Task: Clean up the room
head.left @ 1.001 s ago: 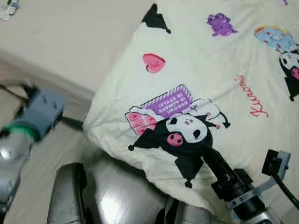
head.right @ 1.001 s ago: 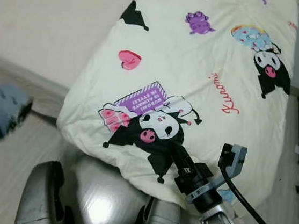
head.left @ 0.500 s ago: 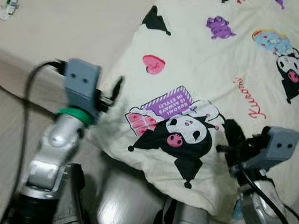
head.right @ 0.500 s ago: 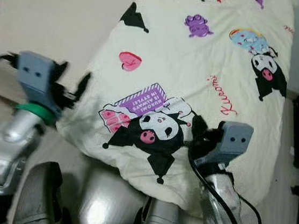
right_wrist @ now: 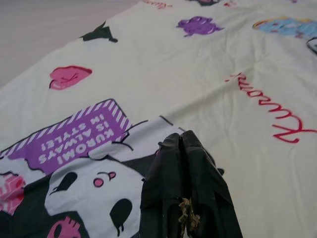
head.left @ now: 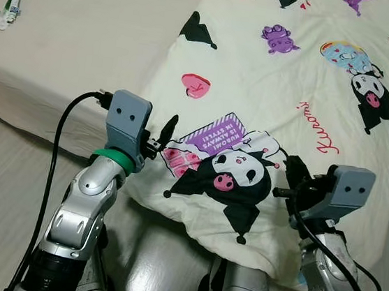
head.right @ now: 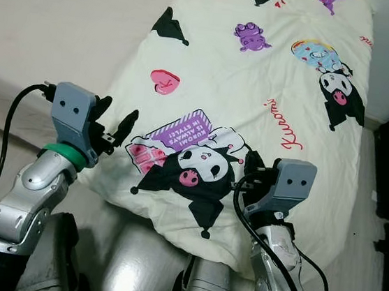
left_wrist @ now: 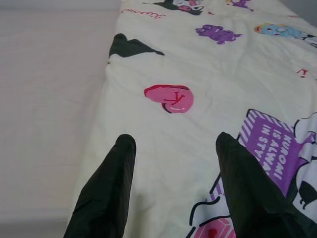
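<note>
Blanket, cream with cartoon prints, lies spread over the bed, its near edge hanging toward the floor just ahead of the robot. The left gripper holds its jaws wide apart and empty, hovering just above the blanket's left edge near the pink heart print. The right gripper has its jaws pressed together with nothing between them, low over the black-and-white character print.

A second ago both arms sat low, the left one off beside the bed; now both have reached over the blanket's near edge. That looks like lining up to take hold of the blanket, so tidying it has barely begun.

No containers are in view. Far off on the bare mattress lie a small tube and a crumpled white scrap.
</note>
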Available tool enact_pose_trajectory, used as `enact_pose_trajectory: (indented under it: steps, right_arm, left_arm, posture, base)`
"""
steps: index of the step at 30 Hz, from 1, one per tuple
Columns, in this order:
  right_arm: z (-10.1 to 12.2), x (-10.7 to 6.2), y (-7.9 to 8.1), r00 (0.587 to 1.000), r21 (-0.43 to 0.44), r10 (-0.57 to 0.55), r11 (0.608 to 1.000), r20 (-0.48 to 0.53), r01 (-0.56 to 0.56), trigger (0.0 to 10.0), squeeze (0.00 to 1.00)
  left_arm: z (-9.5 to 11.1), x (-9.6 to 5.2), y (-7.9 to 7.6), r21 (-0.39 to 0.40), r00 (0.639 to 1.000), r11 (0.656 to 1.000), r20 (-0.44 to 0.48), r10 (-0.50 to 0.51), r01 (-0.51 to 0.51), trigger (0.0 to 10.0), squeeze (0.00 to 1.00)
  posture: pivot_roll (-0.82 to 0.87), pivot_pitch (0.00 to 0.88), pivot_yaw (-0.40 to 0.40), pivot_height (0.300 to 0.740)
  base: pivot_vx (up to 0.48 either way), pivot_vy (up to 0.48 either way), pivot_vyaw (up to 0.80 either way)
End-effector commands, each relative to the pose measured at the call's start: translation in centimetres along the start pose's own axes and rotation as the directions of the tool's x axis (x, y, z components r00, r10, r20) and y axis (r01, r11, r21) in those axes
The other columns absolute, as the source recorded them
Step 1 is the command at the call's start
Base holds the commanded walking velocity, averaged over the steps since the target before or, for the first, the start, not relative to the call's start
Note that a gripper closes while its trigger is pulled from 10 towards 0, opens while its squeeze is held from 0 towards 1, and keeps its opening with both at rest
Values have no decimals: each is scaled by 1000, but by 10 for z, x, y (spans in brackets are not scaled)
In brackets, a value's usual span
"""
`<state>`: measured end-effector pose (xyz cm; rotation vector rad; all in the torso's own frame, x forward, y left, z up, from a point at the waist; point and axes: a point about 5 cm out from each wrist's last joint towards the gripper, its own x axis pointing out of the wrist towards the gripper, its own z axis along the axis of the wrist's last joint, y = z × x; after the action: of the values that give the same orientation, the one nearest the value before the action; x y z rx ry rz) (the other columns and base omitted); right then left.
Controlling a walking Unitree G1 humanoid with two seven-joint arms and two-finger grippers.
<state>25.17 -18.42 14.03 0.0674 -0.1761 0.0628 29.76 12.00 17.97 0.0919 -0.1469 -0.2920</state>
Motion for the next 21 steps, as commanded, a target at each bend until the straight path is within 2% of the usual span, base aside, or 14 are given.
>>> enact_pose_trajectory:
  steps: [1,8,21]
  right_arm:
    - [-5,-2,-3,1000,-2,-19,1000,-14,19,10000,0]
    - [-11,-4,-3,999,-21,-39,999,0,39,10000,0]
    - [-15,-4,-4,999,-25,-45,999,-1,45,10000,0]
  left_arm:
    - [-5,-1,-4,5,1000,1000,-12,-7,7,10000,0]
    - [-10,1,-11,6,1000,1000,-21,-21,21,10000,0]
    - [-14,4,-13,11,999,999,-25,-33,33,10000,0]
  posture:
    - [14,93,-21,551]
    - [9,95,-14,581]
    - [8,91,-10,621]
  base:
    - [0,0,0]
    - [0,0,0]
    - [0,0,0]
